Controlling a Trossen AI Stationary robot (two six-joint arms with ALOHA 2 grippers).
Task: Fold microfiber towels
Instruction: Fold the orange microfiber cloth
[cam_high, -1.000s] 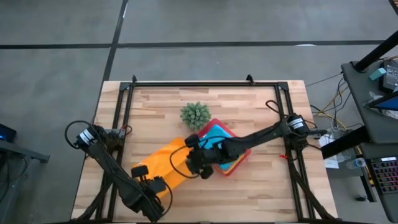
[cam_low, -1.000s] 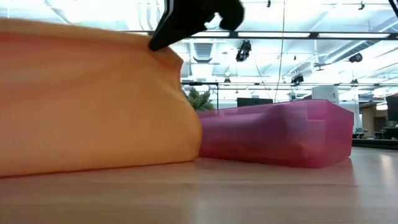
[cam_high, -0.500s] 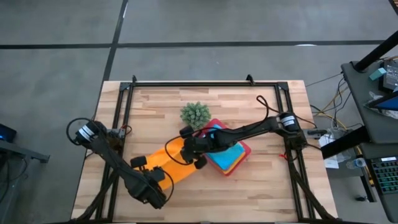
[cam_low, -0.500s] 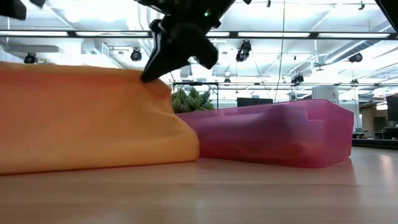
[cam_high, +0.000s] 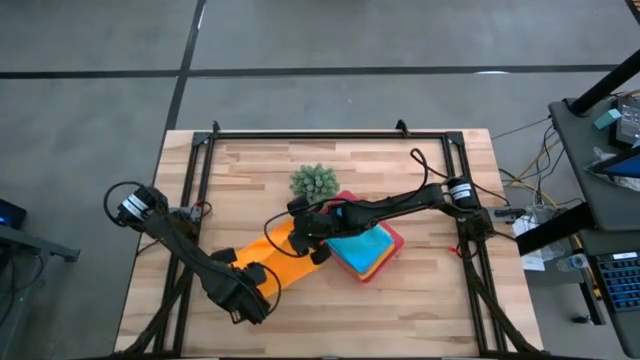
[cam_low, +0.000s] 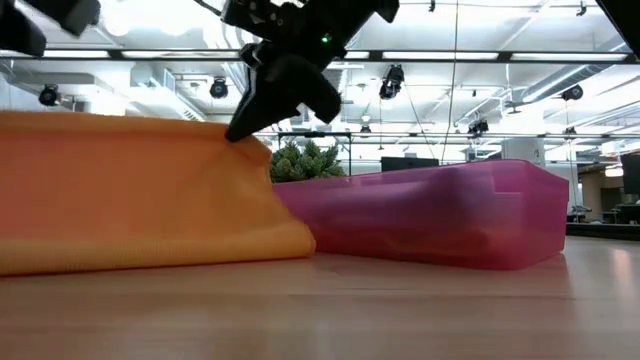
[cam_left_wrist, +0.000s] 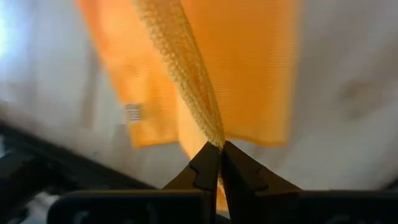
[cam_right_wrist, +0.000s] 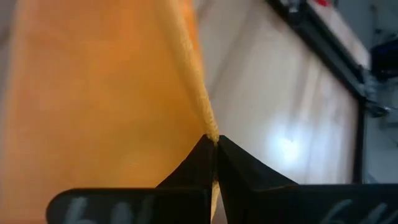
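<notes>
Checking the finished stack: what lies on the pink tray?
On the pink tray lies a light blue towel, with yellow and orange edges showing beneath it. Anything lower in the stack is covered.

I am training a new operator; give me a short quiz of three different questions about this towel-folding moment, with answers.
1. True or false: both tools are shut on the soft orange microfiber towel.
2. Which towel lies on top of the stack in the flat pink rectangular tray? A) yellow B) light blue C) grey
3. Fill in: the small spiky green plant stands on the far side of the ____.

Key
1. True: the left tool and the right tool each pinch an edge of the towel.
2. B: the light blue microfiber towel is uppermost.
3. Tray.
</notes>
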